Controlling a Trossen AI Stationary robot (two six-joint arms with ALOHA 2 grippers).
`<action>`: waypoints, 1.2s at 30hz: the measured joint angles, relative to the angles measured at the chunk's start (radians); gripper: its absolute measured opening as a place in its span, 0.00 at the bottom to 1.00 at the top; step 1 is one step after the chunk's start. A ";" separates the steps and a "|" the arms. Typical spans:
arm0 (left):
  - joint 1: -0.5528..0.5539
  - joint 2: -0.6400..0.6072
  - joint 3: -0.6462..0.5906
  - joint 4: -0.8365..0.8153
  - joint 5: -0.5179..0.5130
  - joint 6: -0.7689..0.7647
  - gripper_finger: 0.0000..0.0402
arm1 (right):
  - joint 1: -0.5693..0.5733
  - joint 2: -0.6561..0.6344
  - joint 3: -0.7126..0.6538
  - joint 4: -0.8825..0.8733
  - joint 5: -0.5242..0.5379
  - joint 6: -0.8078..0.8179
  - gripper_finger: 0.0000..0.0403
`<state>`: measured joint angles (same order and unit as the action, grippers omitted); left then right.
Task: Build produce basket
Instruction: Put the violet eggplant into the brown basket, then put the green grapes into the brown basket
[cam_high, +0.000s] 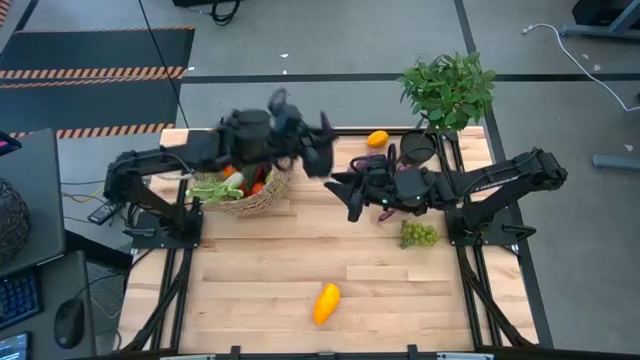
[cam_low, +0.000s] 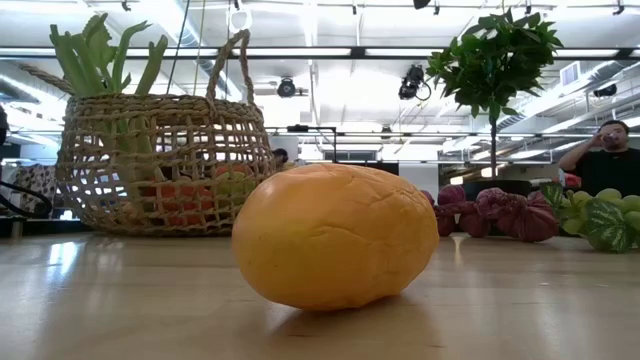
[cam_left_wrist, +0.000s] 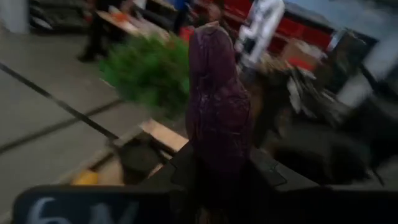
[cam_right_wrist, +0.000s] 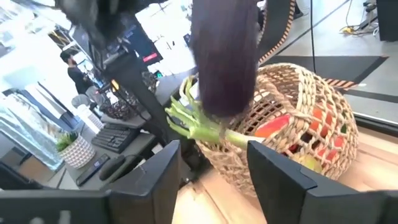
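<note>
The tan wicker basket (cam_high: 250, 192) stands on the table's far left part with a leek (cam_right_wrist: 186, 121) and red and orange produce inside. My left gripper (cam_high: 322, 152) is raised just right of the basket, shut on a dark purple eggplant (cam_left_wrist: 217, 106). My right gripper (cam_high: 350, 198) waits open at mid-table, facing the basket (cam_right_wrist: 298, 118) and the eggplant (cam_right_wrist: 222, 56). On the table lie purple-red onion-like bulbs, green grapes (cam_high: 420, 234), an orange fruit (cam_high: 377, 139) and a yellow-orange fruit (cam_high: 326, 302). My left gripper pinches the eggplant between its two fingers at one end (cam_left_wrist: 214, 165); the rest of it sticks out lengthwise beyond the fingertips. The eggplant is lifted clear of the table, well above and to the right of the basket.
A leafy potted plant (cam_high: 448, 88) and a small black pot (cam_high: 418, 148) stand at the far right corner. The yellow-orange fruit (cam_low: 335, 235) fills the low view's middle. A person (cam_low: 610, 150) stands in the room behind. Bare wood lies along the near edge (cam_high: 250, 290).
</note>
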<state>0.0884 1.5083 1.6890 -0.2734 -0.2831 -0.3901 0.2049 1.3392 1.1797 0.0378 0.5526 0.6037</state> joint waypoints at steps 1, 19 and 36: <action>0.013 -0.015 0.001 -0.002 -0.003 0.010 0.23 | 0.000 0.000 0.000 -0.006 -0.001 0.003 0.48; 0.196 -0.266 0.001 -0.585 -0.050 0.192 0.26 | 0.010 -0.033 -0.001 -0.204 -0.110 0.109 0.56; 0.319 -0.227 0.000 -0.930 0.019 0.117 0.74 | 0.010 -0.034 -0.001 -0.427 -0.109 0.304 0.56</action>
<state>0.4074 1.2812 1.6886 -1.2034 -0.2644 -0.2731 0.2146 1.3056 1.1786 -0.3892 0.4432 0.9075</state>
